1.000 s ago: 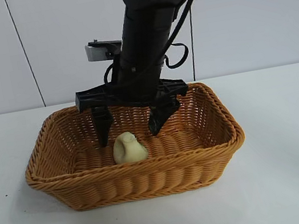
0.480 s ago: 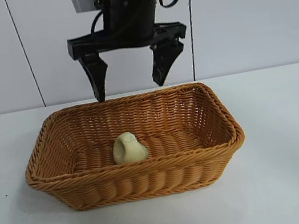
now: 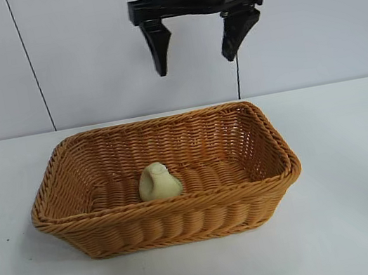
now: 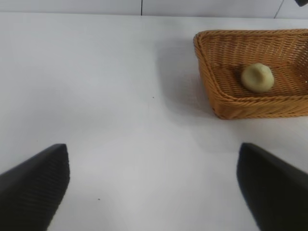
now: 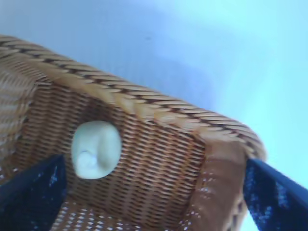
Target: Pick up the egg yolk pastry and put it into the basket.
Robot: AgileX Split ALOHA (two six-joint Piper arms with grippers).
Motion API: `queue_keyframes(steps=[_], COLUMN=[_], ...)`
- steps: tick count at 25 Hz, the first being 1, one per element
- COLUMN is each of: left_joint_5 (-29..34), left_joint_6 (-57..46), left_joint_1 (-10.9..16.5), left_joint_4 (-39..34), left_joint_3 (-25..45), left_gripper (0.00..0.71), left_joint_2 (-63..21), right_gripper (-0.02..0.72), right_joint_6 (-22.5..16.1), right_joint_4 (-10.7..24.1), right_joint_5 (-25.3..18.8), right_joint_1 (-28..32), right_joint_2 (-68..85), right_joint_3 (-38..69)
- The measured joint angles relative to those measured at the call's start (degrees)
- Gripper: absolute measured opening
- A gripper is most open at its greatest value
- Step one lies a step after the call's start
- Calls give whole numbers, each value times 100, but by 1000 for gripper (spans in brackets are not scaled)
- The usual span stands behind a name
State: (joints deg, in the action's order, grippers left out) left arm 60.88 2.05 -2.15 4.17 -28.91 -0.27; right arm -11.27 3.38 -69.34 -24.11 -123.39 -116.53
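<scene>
egg yolk pastry (image 3: 159, 182) rests on basket (image 3: 171, 226) floor, nr front wall, so drop looks done | right gripper (image 3: 197, 46) high above basket, jaws wide, empty, prob. clearing out | left gripper (image 4: 154, 187) idle over bare table (image 4: 106, 96), jaws wide

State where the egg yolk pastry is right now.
In the exterior view, the egg yolk pastry lies on the basket floor, left of centre, near the front wall.
</scene>
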Motion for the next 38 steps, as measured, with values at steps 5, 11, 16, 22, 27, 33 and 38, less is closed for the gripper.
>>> queue_keyframes(steps=[5, 11, 16, 22, 27, 33, 38], left_joint_5=[0, 0, 0, 0, 0, 0, 0], left_joint_6=[0, 0, 0, 0, 0, 0, 0], left_joint_1=[0, 0, 0, 0, 0, 0, 0], left_joint_4=[0, 0, 0, 0, 0, 0, 0], left_joint_3=[0, 0, 0, 0, 0, 0, 0], left_gripper=[693, 693, 693, 693, 693, 693, 693], left_joint_2=[0, 0, 0, 0, 0, 0, 0], right_gripper=[694, 694, 694, 694, 694, 694, 694], right_joint_6=[0, 0, 0, 55, 147, 235, 312], right_joint_4=[203, 277, 303, 308, 304, 279, 261], right_joint_5=[0, 0, -11, -6, -13, -51, -51], right_joint_1=[715, 1500, 1923, 2070, 2070, 2070, 2070], right_joint_2=[0, 0, 0, 128, 668, 1677, 2883], right_joint_3=[0, 0, 0, 299, 1379, 2893, 4279])
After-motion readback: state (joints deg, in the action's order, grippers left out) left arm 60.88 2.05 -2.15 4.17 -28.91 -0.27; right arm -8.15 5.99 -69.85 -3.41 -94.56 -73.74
